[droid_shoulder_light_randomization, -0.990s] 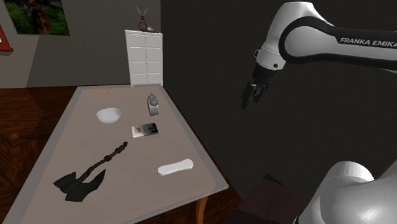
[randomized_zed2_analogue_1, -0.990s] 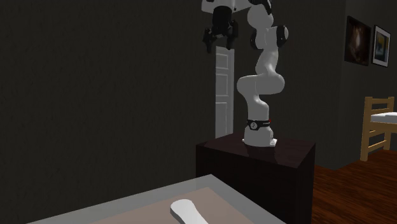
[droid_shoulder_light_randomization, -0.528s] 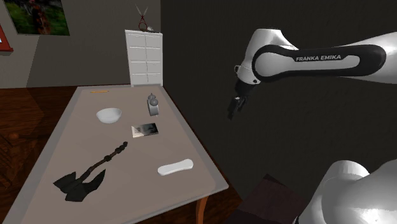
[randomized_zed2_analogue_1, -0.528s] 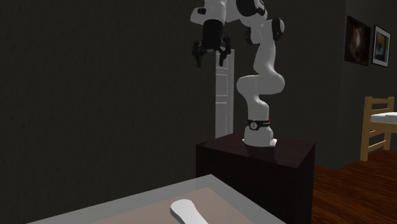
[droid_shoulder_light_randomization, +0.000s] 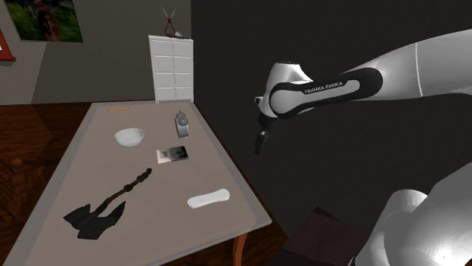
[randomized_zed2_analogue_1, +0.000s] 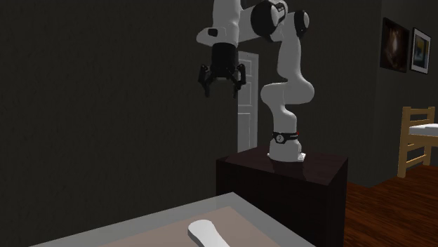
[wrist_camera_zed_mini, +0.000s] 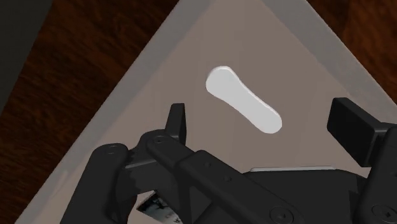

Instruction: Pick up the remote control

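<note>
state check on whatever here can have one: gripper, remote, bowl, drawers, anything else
gripper: open, holding nothing, up in the air, apart from the remote
remote control: white, lying flat on the table, not held
bowl: upright, empty
axe: lying flat on the table
drawer cabinet: drawers shut
</note>
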